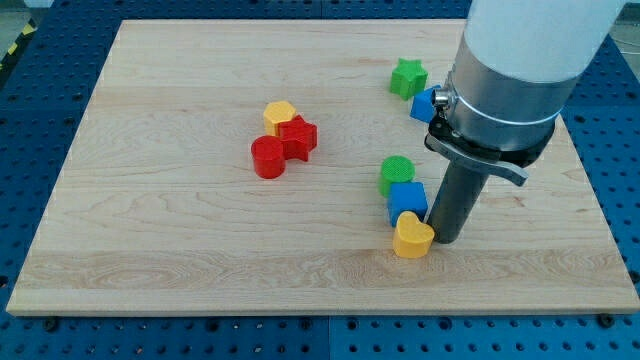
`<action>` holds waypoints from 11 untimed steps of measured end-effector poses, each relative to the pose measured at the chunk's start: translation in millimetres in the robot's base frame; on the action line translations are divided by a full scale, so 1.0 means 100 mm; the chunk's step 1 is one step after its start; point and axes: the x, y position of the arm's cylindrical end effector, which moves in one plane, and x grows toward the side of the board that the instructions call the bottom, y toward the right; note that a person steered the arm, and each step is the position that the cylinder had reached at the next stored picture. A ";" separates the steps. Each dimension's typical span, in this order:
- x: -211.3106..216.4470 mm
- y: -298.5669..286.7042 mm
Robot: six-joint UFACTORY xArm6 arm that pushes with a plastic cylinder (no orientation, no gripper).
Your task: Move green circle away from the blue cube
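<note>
Pincer absent; my tip (447, 240), lower right, beside blue cube (407, 200). Green circle (397, 174) touches the cube: separation not yet done.

wooden board (180, 200) has a green circle (397, 172) at 12 o'clock of the blue cube (407, 200), touching it, yellow heart (412, 237) at its 6, red and yellow blocks (283, 139) over at 9

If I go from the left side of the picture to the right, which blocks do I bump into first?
Red circle → yellow block → red block → then the cluster around my tip: green circle, blue cube, yellow heart, green star overlap in order → another blue block.
</note>
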 end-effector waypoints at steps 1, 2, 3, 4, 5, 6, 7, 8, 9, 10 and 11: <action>-0.14 -0.15; -0.37 -0.17; -0.43 -0.25; -0.49 -0.45; -0.53 -0.56; -0.86 -0.53; -0.87 -0.53; -0.87 -0.50; -0.88 -0.47; -1.00 -0.49; -1.12 -0.49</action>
